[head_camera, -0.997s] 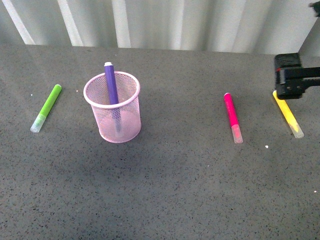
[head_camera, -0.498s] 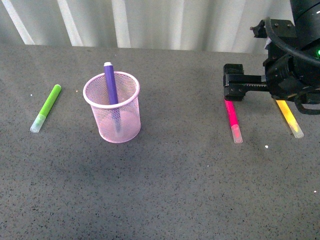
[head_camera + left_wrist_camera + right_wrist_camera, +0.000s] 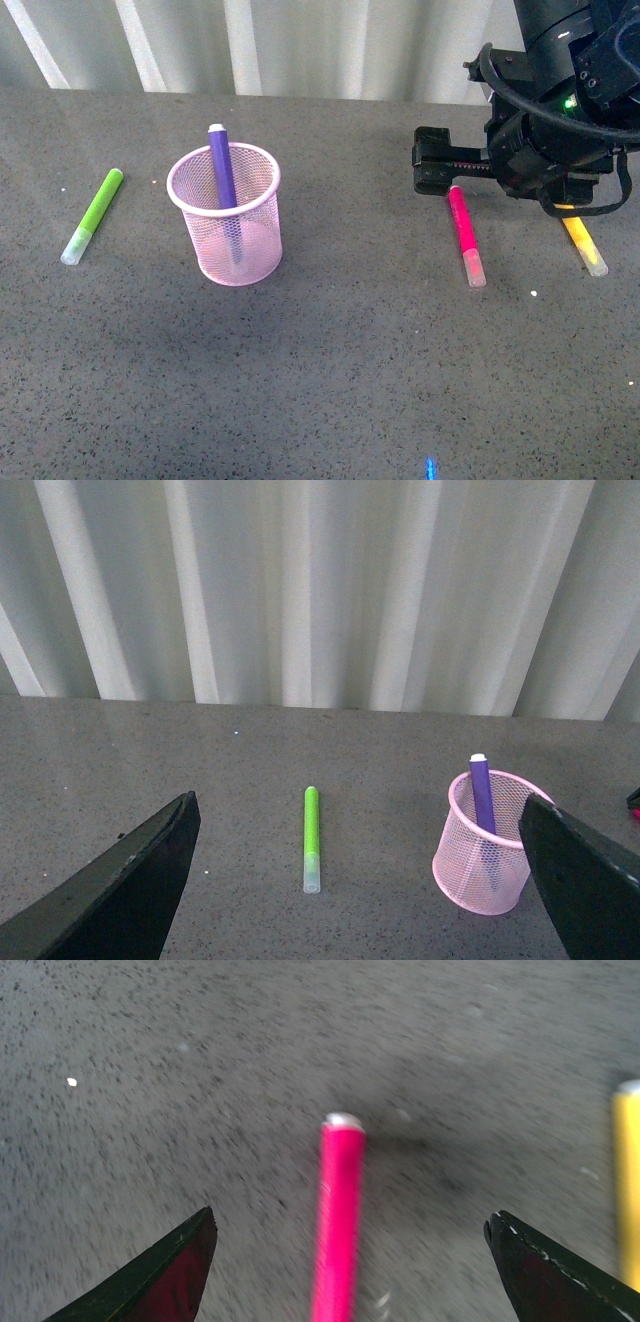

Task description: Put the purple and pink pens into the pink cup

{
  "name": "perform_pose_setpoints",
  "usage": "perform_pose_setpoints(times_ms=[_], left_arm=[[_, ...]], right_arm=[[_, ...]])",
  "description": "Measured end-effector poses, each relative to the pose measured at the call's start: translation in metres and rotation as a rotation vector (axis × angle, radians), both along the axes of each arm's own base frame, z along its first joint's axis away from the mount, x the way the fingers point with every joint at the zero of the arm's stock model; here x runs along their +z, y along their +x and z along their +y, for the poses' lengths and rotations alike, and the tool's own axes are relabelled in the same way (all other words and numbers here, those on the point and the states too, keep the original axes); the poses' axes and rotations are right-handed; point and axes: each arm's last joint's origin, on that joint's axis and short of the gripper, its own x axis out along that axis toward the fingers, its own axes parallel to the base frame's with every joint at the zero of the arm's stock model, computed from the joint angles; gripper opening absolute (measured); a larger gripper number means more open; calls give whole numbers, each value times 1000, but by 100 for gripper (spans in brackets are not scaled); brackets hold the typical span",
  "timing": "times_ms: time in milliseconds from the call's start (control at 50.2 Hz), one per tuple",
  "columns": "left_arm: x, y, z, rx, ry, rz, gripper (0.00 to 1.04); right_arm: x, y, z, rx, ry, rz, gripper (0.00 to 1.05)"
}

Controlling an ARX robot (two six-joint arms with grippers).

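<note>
Purple pen (image 3: 222, 165) is already in the pink cup (image 3: 255, 245). It stands inside and leans a little, with its white tip poking up over the rim. So one half of the job looks done.

The pink pen (image 3: 463, 230) is not in yet. It lies flat on the gray counter (image 3: 330, 380), well apart from the cup, off to the robot's right. A yellow marker (image 3: 585, 245) lies near it, further to the right. A lime-green marker (image 3: 92, 215) lies on the other side of the cup. Those two are not part of the job.

The right tool (image 3: 349, 1218) hangs over the far end of the pink pen. Its two fingers are spread wide, one on each side of the pen, and they hold nothing. The right wrist view is blurry, so I cannot tell how close the fingers are to the counter.

The left tool (image 3: 357, 802) is wide apart too and holds nothing. It sits back from the cup and the green marker.

What is left, I think: squeeze the pink pen, lift it, carry it across to the cup and drop it in next to the purple one.
</note>
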Motion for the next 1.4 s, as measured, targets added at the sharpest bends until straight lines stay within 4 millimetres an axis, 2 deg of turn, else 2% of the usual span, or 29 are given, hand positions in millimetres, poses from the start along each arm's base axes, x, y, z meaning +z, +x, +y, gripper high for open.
perform_pose_setpoints(times_ms=[339,917,957,1076,1316,1395], left_arm=[[0,0,0,0,0,0,98],[0,0,0,0,0,0,98],[0,0,0,0,0,0,98],[0,0,0,0,0,0,98],[0,0,0,0,0,0,98],[0,0,0,0,0,0,98]], right_arm=[[-10,14,7,-4,-7,22,98],[-23,14,17,12,-19,50,97],[-23,14,17,15,-17,51,93],[-22,14,18,21,-6,51,70],[-22,15,19,34,33,47,40],[-22,15,19,39,47,41,26]])
